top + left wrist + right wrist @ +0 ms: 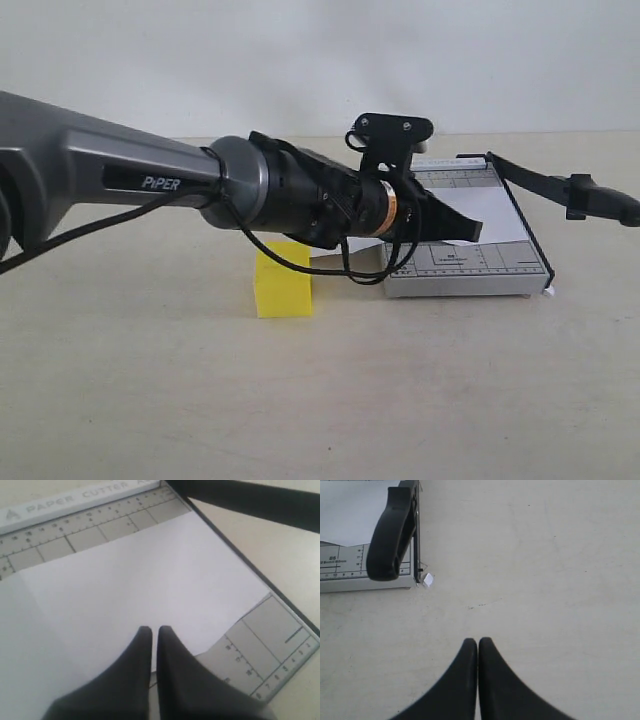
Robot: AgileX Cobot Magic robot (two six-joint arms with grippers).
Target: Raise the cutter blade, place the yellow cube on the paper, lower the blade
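**Status: cutter blade (535, 180) up, yellow cube (283, 280) not on the paper (508, 218) yet**

Blade looks lifted clear of the grey cutter board (470, 275). It angles out to the right from the hinge at the board's far corner, with its handle (603, 200) hanging past the right edge. The paper lies on the board with one end sticking off the left side.

The cube sits on the tabletop (150, 380) just left of the board, right beside that overhanging end. Can't tell if they touch.

The bit that matters: the left hand (470, 228) hovers over the paper on the board, so the cube is back behind it, down under the left arm's wrist. The left arm is clearly the nearer one. Its fingers are pressed together with nothing between them.

The right hand (478, 642) is also closed and empty, over bare tabletop near the board corner by the handle.

My guess is that the left hand needs to back up, open and come down on the cube.
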